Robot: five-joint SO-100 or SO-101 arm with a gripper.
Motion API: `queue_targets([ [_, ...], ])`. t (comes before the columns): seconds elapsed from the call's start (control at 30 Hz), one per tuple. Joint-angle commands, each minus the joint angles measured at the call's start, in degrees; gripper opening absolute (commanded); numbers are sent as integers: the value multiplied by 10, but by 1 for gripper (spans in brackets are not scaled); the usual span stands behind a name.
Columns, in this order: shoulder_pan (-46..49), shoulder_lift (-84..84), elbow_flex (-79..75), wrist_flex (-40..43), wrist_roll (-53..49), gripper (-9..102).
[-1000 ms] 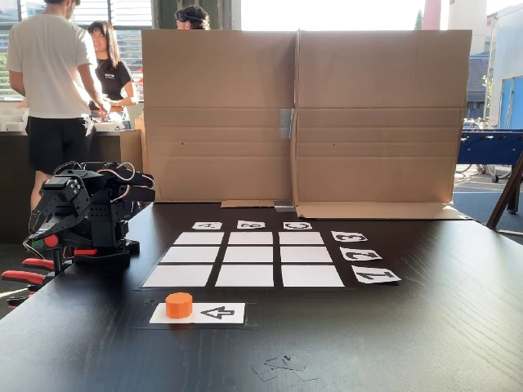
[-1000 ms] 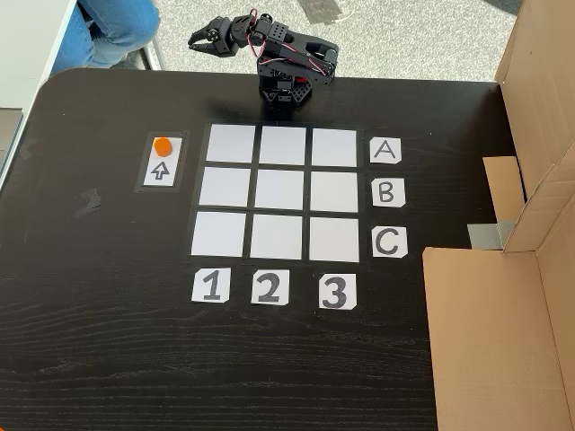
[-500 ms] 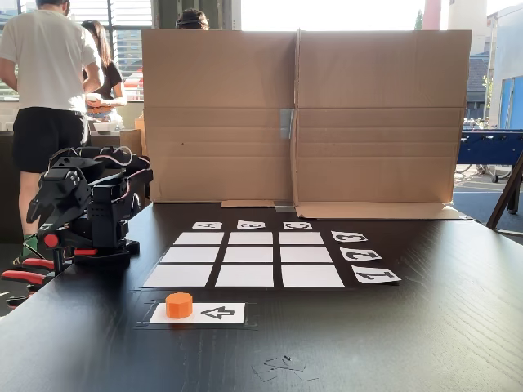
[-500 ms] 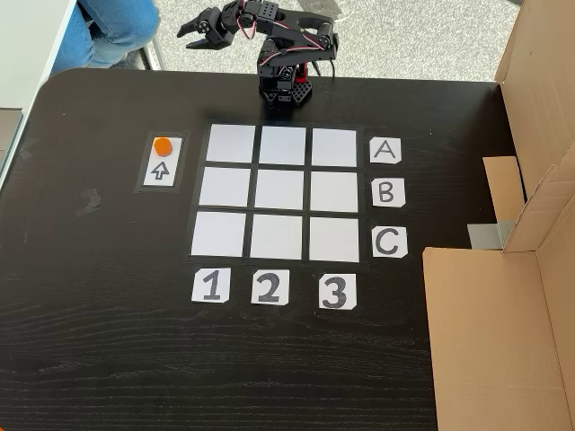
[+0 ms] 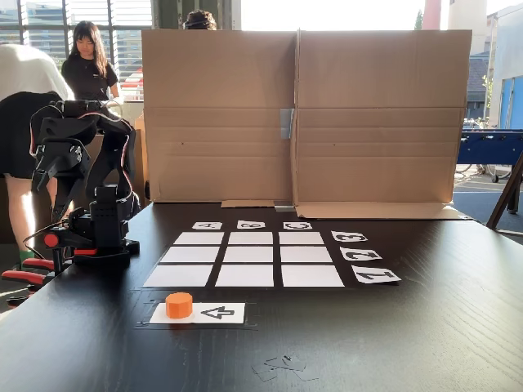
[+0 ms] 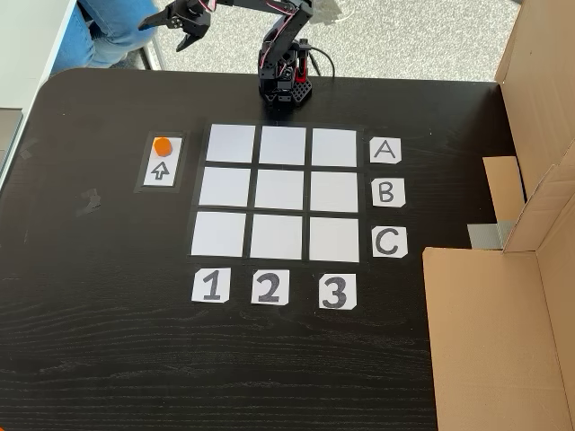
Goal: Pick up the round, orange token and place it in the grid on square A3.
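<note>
The orange token [image 5: 179, 305] [image 6: 162, 145] stands on the end of a white arrow card [image 5: 214, 313] [image 6: 160, 170], beside the grid [image 5: 245, 259] [image 6: 278, 192]. Square A3 [image 6: 334, 147] [image 5: 198, 238] is the cell lined up with card A [image 6: 384, 151] and card 3 [image 6: 337, 291], and it is bare. My gripper [image 6: 165, 32] [image 5: 49, 184] hangs open in the air past the table's edge, well off the token, with nothing between its fingers. The arm's base [image 6: 286, 90] sits at the table edge by the grid's A row.
A cardboard wall [image 5: 298, 114] [image 6: 503, 314] borders the side of the table beyond column 3. Red clamps [image 5: 24, 273] hold the base at the edge. People stand behind the table [image 5: 86, 69]. Small tape marks [image 5: 282, 365] lie near the front.
The arm has unfolded and risen from its low pose. The gripper has lifted and swung further out past the table edge. The token has not moved.
</note>
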Motion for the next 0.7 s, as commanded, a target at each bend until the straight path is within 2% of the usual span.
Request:
queue_targets([
  [0.0, -13, -54, -115, 32, -14, 61],
  [0.23, -76, -126, -204, 35, -75, 63],
  [0.67, -184, -247, -236, 35, -134, 67],
])
